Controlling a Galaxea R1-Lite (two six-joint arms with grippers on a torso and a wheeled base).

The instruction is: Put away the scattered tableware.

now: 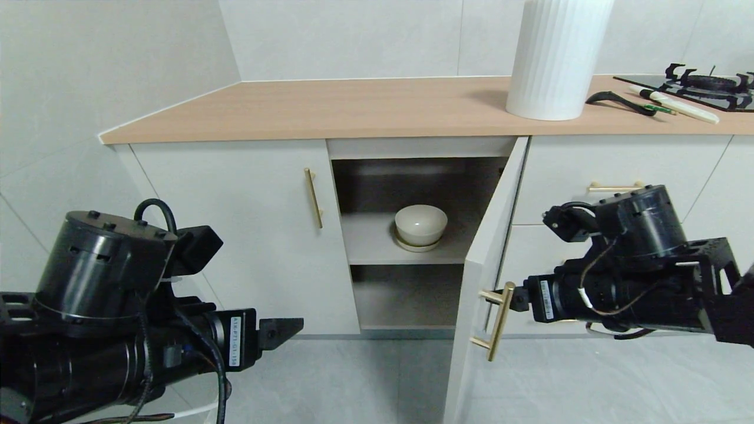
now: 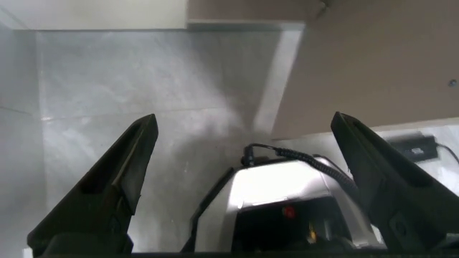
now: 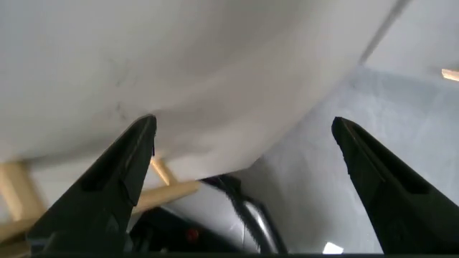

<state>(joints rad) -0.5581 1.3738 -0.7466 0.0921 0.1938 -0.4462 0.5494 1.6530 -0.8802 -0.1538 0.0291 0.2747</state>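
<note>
R gripper (image 1: 513, 298), jaws wide, by door handle (image 1: 499, 323), poss. touching; bowl (image 1: 420, 224) inside

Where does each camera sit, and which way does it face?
Head view: on the head, facing forward and down at a cabinet with an open door and a bowl on its shelf; both arms show.
Left wrist view: on the left wrist, facing grey tiles; the open left gripper shows.
Right wrist view: on the right wrist, facing the door close up; the open right gripper shows.
Shared: head and right wrist views both show the door and its gold handle.
</note>
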